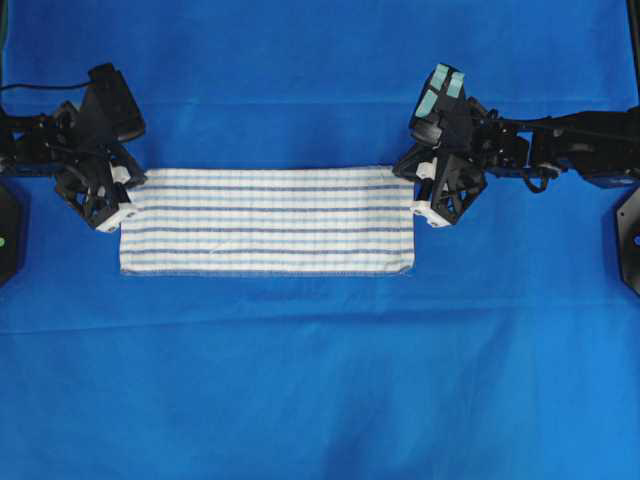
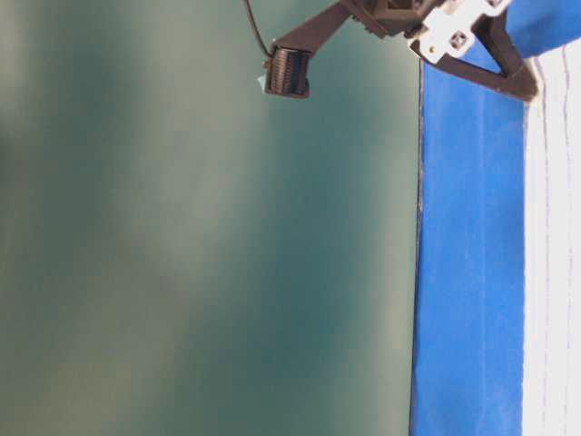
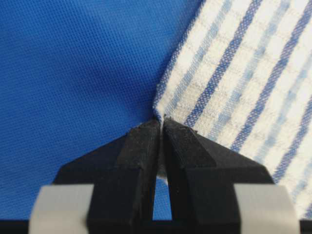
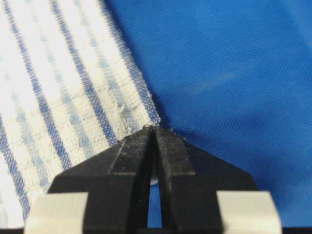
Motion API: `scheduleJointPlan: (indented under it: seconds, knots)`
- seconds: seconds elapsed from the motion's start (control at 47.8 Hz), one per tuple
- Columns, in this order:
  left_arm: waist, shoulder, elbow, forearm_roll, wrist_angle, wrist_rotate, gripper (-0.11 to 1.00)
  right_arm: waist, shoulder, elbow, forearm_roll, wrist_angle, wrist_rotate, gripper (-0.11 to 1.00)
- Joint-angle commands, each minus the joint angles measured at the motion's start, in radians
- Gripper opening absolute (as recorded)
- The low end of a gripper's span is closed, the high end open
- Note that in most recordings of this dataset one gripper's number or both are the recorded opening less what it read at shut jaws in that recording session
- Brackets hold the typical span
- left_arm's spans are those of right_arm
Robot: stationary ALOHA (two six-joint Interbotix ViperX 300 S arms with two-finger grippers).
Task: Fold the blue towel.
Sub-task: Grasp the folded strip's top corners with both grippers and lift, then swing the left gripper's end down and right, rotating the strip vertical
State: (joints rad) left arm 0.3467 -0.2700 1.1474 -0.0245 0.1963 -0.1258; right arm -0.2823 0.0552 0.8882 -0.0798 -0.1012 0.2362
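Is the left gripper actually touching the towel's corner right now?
Touching. In the left wrist view the left gripper has its jaws pressed together on the blue towel at its corner, with the fabric running into the tips and no gap showing.

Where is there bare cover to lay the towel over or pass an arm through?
Bare blue table covering runs wide below the blue towel, and another open band lies above it between the arms. Crowded spots are the towel's two short ends: left gripper and right gripper each pinch a corner there.
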Motion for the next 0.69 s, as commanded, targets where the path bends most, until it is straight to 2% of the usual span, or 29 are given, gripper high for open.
scheduleJointPlan:
  seconds: [0.0,0.126,0.335,0.46,0.669]
  knots:
    - [-0.009,-0.055,-0.032,-0.002,0.041,-0.002,0.01,0.0,-0.08,-0.021,-0.002,0.049,0.005,0.02]
    - [-0.032,-0.155,-0.061,-0.003,0.117,-0.003,0.01,0.006,-0.173,-0.041,0.0,0.14,0.003,0.02]
    - [-0.077,-0.354,-0.063,-0.002,0.164,-0.009,0.01,0.021,-0.345,-0.058,-0.002,0.258,0.002,0.02]
    - [-0.101,-0.472,-0.044,-0.003,0.166,-0.028,0.01,0.038,-0.426,-0.054,-0.002,0.284,0.002,0.02]
    - [-0.126,-0.532,-0.034,-0.003,0.178,-0.067,0.01,0.075,-0.489,-0.037,0.0,0.284,0.006,0.02]
